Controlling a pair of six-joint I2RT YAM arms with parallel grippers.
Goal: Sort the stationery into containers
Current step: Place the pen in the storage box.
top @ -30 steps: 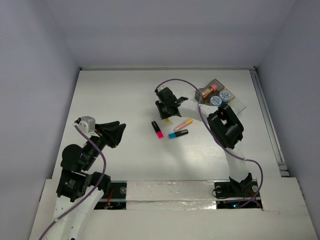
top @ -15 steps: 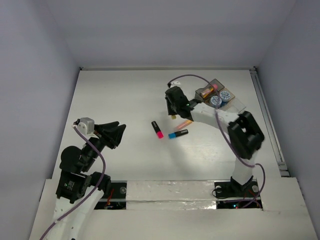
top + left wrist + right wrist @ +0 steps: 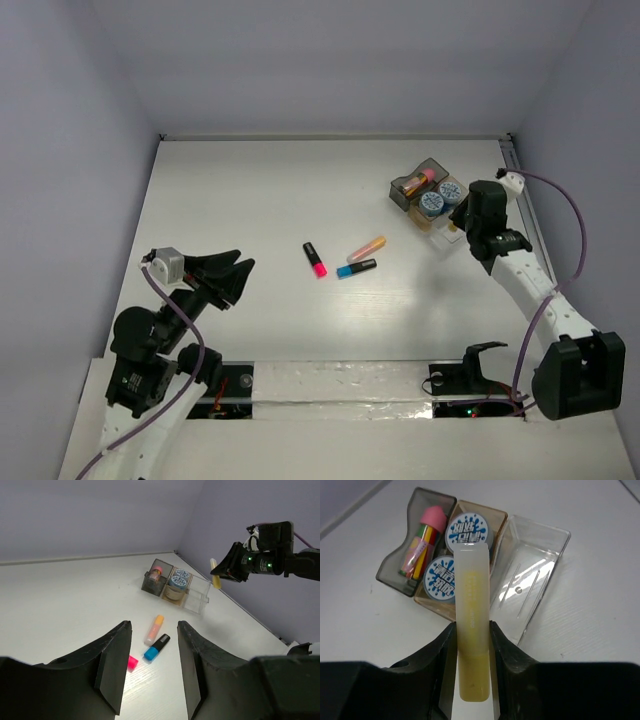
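Note:
My right gripper (image 3: 471,627) is shut on the yellow highlighter (image 3: 471,605) and holds it just above the containers (image 3: 415,188), seen also in the left wrist view (image 3: 215,575). The grey tray (image 3: 400,572) holds the pink-capped glue stick (image 3: 427,530). Two blue-white rolls (image 3: 439,577) lie in the amber tray (image 3: 497,522). Nothing lies in the clear tray (image 3: 535,565). On the table lie the orange (image 3: 367,248), blue-black (image 3: 357,268) and pink-black (image 3: 316,259) highlighters. My left gripper (image 3: 240,266) hovers open at the near left, apart from them.
The right arm (image 3: 535,290) runs along the table's right edge beside a raised rail (image 3: 530,220). White walls close the table at the back and both sides. The arm bases stand at the near edge.
My right gripper has swung from the table's middle to the right, carrying the yellow highlighter over the containers. The left gripper has sunk a little and its jaws stand slightly wider.

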